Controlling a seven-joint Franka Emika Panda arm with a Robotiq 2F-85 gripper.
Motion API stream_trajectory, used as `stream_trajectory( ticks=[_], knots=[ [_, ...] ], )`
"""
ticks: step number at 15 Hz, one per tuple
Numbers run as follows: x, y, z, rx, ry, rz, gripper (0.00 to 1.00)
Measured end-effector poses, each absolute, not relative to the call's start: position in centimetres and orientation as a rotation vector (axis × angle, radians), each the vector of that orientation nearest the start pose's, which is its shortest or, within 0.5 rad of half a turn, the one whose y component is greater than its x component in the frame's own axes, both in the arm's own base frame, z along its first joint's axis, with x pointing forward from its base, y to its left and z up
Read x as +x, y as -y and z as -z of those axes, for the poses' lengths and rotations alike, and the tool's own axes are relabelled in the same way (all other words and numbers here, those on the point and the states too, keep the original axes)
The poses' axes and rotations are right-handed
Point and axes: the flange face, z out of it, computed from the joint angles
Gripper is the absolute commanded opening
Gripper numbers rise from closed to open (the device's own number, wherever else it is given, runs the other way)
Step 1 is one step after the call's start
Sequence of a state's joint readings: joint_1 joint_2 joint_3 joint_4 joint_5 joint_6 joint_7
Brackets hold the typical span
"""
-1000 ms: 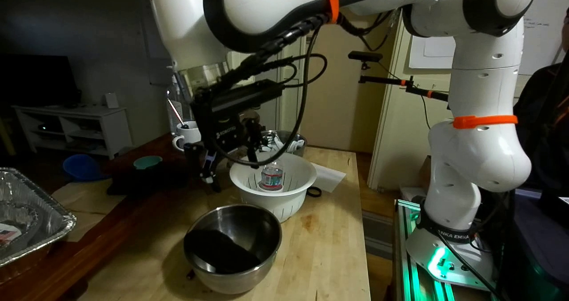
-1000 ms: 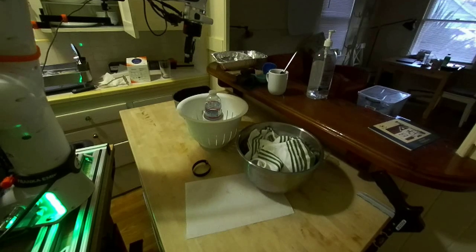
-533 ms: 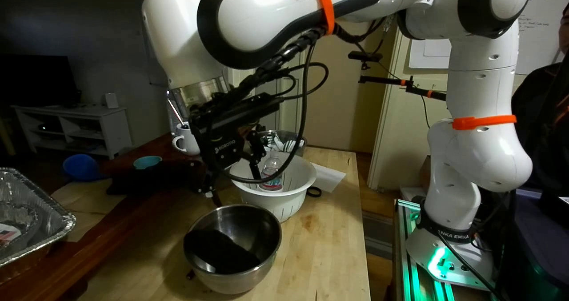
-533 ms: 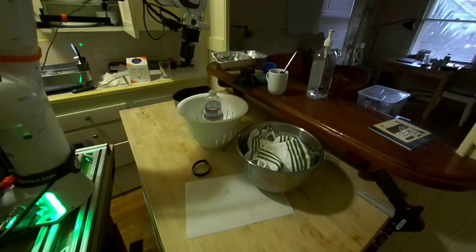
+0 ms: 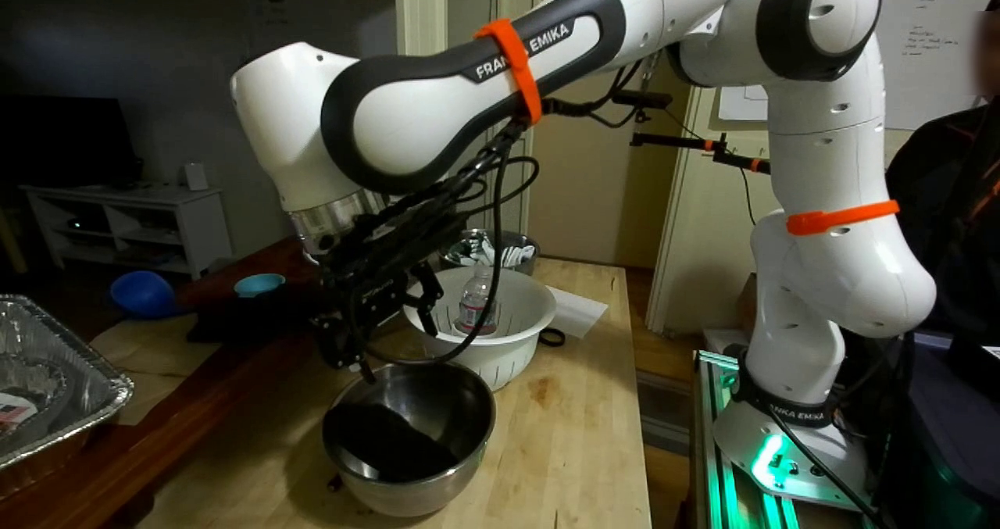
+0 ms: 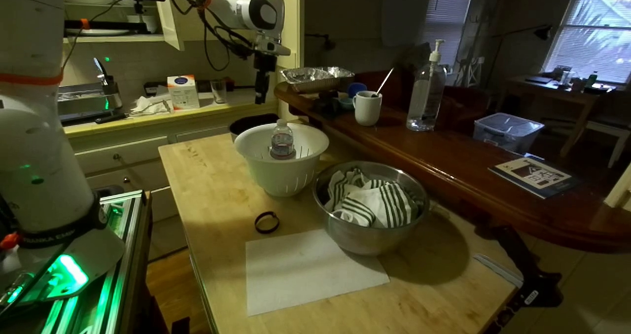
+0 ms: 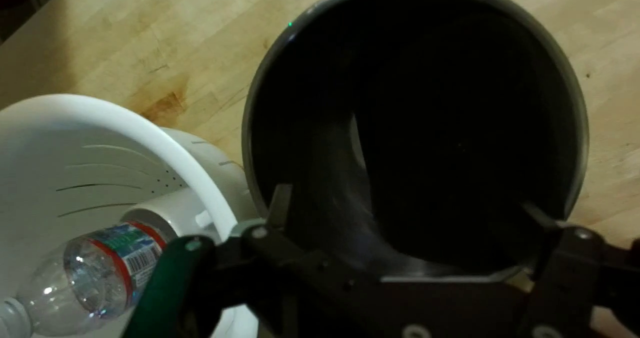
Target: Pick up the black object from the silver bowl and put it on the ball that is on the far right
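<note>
The silver bowl (image 5: 469,443) stands on the wooden table in an exterior view. A large black object (image 5: 387,439) lies inside it, soft-looking, its details lost in the dark. In the wrist view the silver bowl (image 7: 252,108) fills the upper middle, and the black object (image 7: 450,148) covers much of its inside. In an exterior view the silver bowl (image 6: 237,132) is partly hidden behind the white colander. My gripper (image 7: 409,203) is open, its fingers spread wide with nothing between them. The gripper (image 5: 397,349) is above the rim of the silver bowl on the colander side.
A white colander (image 5: 500,353) holding a clear bottle (image 7: 107,268) stands right beside the silver bowl. Another steel bowl (image 6: 367,238) holds a striped towel (image 6: 374,203). White paper (image 6: 305,275) and a black ring (image 6: 266,223) lie on the table. A foil tray (image 5: 62,388) sits on the raised counter.
The arm has come down, and the open gripper has moved lower toward the silver bowl. The bowls, the colander and the black object have not moved.
</note>
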State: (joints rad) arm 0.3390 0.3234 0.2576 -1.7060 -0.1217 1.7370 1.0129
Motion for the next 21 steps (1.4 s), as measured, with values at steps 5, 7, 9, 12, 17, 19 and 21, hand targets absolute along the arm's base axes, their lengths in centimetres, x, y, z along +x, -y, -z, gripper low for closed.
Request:
stream_trajectory(
  ticks=[5, 7, 9, 12, 17, 19, 21],
  knots=[
    [54.5, -33.9, -38.8, -3.323, -0.603, -0.196, 1.00],
    [54.8, -35.1, -38.5, -3.325, -0.572, -0.195, 1.00],
    [54.9, -36.1, -37.7, -3.335, -0.540, -0.220, 1.00],
    [55.0, -36.2, -37.3, -3.339, -0.539, -0.225, 1.00],
    [55.4, -36.5, -37.4, -3.320, -0.557, -0.188, 1.00],
    [55.7, -37.5, -37.0, -3.294, -0.592, -0.149, 1.00],
    [55.8, -38.3, -36.5, -3.285, -0.621, -0.136, 1.00]
  ],
)
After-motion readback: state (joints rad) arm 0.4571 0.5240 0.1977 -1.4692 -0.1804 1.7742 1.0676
